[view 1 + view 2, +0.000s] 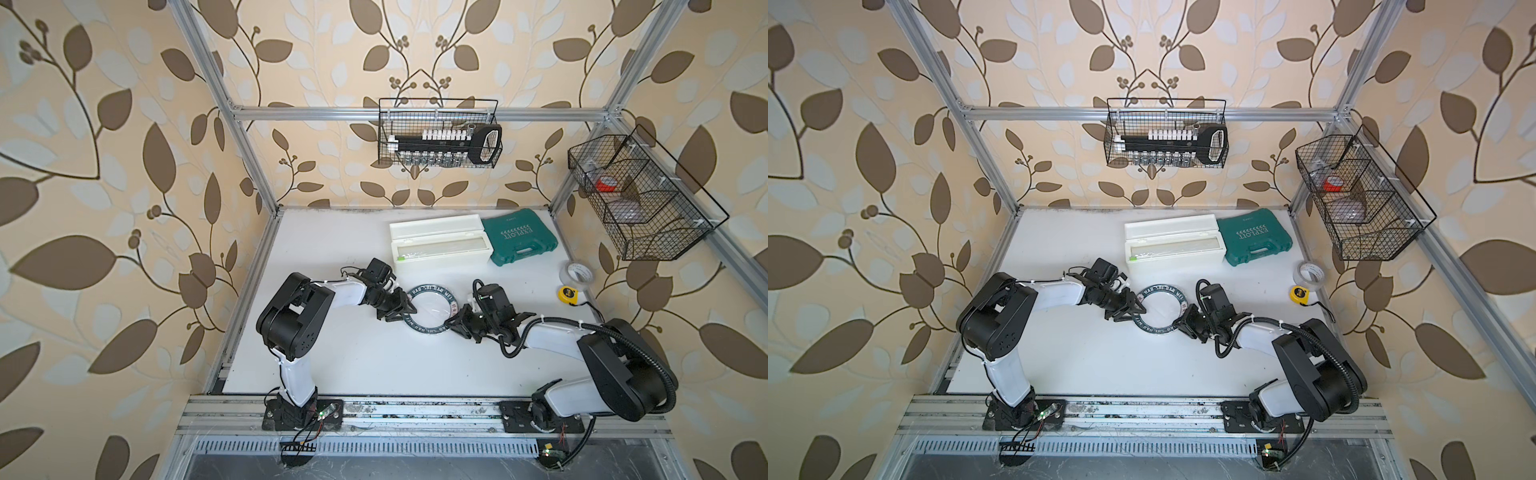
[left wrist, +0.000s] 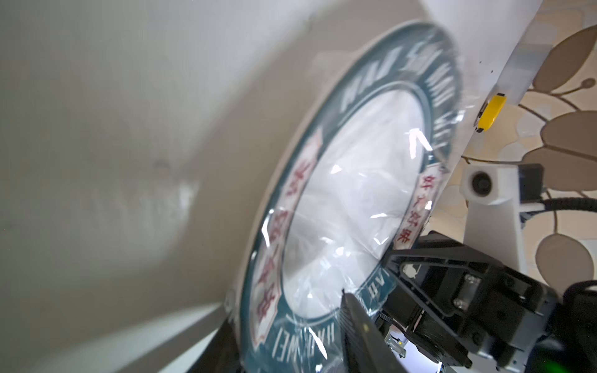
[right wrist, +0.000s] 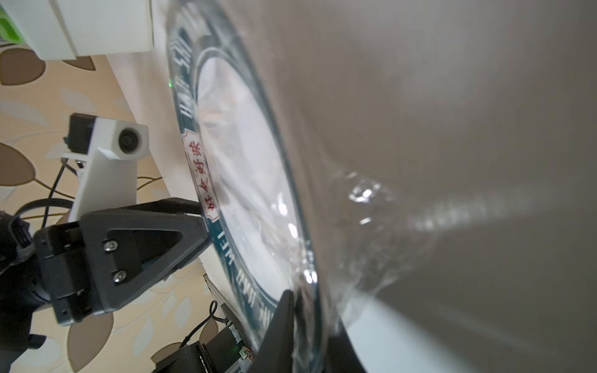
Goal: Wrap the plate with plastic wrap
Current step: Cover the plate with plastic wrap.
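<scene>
Mostly wrist cams: plastic wrap (image 2: 349, 200) over plate (image 2: 371, 74).

White arm links (image 1: 552, 336), black joints (image 1: 291, 324), ribbed black cable (image 1: 649, 350).

Round dark-rimmed plate (image 1: 432, 291), white centre, glinting crinkled plastic wrap (image 2: 342, 206) over its face

White tabletop (image 1: 332, 365), aluminium rails round it. 5 items. At the back, a long white dispenser box (image 1: 440, 245) with its lid open, and a green tool case (image 1: 521, 241) just beside it. Near the right edge, a clear tape roll (image 1: 577, 274) with a yellow tape measure (image 1: 568, 294) close by. Mid-table, the plate (image 1: 432, 289) under glinting plastic wrap (image 2: 355, 200); cannot tell whether it rests flat.
</scene>
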`<state>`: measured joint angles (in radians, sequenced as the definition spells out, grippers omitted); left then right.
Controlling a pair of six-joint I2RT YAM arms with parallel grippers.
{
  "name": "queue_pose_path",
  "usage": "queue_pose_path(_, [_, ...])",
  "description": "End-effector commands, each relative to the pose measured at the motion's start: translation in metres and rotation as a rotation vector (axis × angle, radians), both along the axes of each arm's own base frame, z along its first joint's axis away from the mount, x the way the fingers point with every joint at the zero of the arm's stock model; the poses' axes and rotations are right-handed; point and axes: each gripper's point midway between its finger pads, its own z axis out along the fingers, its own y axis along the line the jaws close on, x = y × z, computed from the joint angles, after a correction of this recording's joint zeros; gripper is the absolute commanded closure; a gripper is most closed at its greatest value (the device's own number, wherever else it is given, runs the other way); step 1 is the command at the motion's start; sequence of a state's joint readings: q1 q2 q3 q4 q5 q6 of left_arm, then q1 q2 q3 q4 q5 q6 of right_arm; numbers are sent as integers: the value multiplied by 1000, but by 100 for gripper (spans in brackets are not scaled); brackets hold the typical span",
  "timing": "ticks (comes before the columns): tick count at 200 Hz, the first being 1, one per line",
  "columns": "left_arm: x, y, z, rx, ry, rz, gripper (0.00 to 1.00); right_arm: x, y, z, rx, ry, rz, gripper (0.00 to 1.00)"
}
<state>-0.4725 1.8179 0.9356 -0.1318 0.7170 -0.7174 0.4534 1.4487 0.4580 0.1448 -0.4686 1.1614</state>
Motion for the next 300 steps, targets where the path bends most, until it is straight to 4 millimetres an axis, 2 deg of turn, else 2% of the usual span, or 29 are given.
queue_pose_path(1, [-7, 29, -4, 52, 16, 44, 46, -16, 0, -8, -20, 59, 41, 71])
queue_pose_path(18, [-11, 40, 5, 70, 4, 54, 43, -23, -14, -4, -68, 51, 82, 52])
queue_pose_path(39, [-21, 45, 14, 77, 0, 74, 43, -16, -50, 7, -211, -11, 156, 41])
queue_pose_path(56, [-31, 34, 26, 74, -43, 77, 40, 1, -68, 23, -378, -88, 262, 40])
queue_pose_path(82, [-38, 5, 35, 20, -96, 95, 40, 31, -74, 33, -553, -160, 328, 51])
queue_pose_path(103, [-33, -4, 34, 7, -106, 103, 40, 49, -66, 35, -605, -187, 349, 58])
queue_pose_path(120, [-29, -10, 34, 7, -119, 89, 41, 55, -54, 32, -597, -194, 371, 61])
queue_pose_path(147, [-25, -15, 27, 13, -114, 69, 46, 55, -37, 17, -548, -161, 402, 64])
queue_pose_path(178, [-25, -18, 10, 25, -83, 50, 55, 53, -29, 9, -490, -144, 386, 64])
queue_pose_path(190, [-25, -19, 4, 24, -69, 46, 58, 51, -23, 5, -450, -132, 386, 64])
queue_pose_path(231, [-23, -22, 1, 17, -65, 37, 70, 43, -1, 2, -218, -141, 319, 69])
queue_pose_path(262, [-24, -24, -4, 11, -66, 12, 81, 40, -3, 6, -127, -136, 213, 69])
queue_pose_path(300, [-26, -28, -5, -14, -57, 3, 86, 39, 10, 6, 87, -104, 49, 79])
